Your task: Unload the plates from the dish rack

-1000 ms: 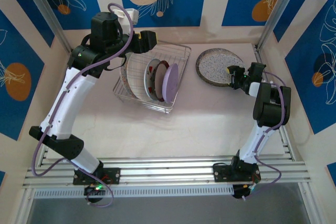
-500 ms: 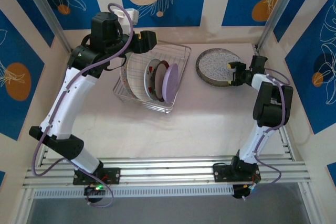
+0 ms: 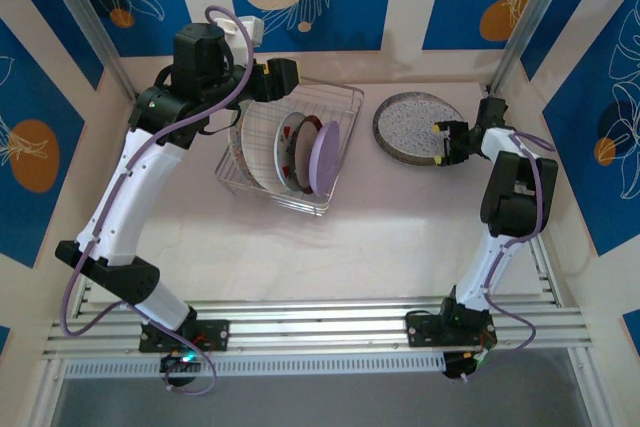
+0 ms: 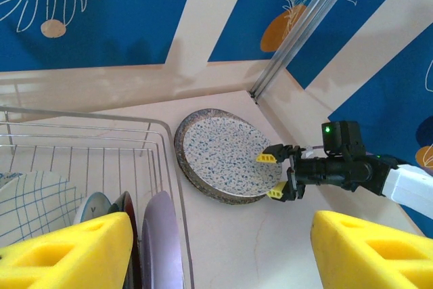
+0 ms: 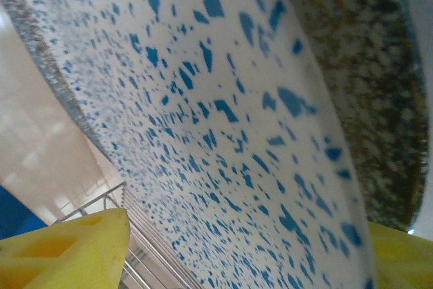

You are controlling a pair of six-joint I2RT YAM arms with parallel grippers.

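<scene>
Closest to me on the desk (image 3: pixel 400 237) is bare surface. Beyond it sits the dish rack (image 3: pixel 268 197), left of centre and turned at a slant. Four plates stand on edge in it with their rims up. The lilac plate (image 3: pixel 323 157) is at the right end of the row, the small strawberry plate (image 3: pixel 294 137) is in the middle, and the large grid-lined plate (image 3: pixel 258 142) is on the left. Level with the rack but well apart from it, over by the right wall, is my right hand (image 3: pixel 442 144). Its yellow fingertips (image 4: pixel 268 157) are spread wide either side of the near-right rim of the speckled plate (image 3: pixel 412 119). That plate lies flat on the desk outside the rack, and I see no pinch on it. Farthest back, my left hand (image 3: pixel 284 80) hovers over the rack's far-left edge, wide open and holding nothing. The next pick turns on that position. The standing plates lie just below and in front of the left hand, which is far nearer to them than the right. I judge the grid-lined plate's top rim the readiest grab. The fingers would need to line up across the plate's thickness, not along its face.
</scene>
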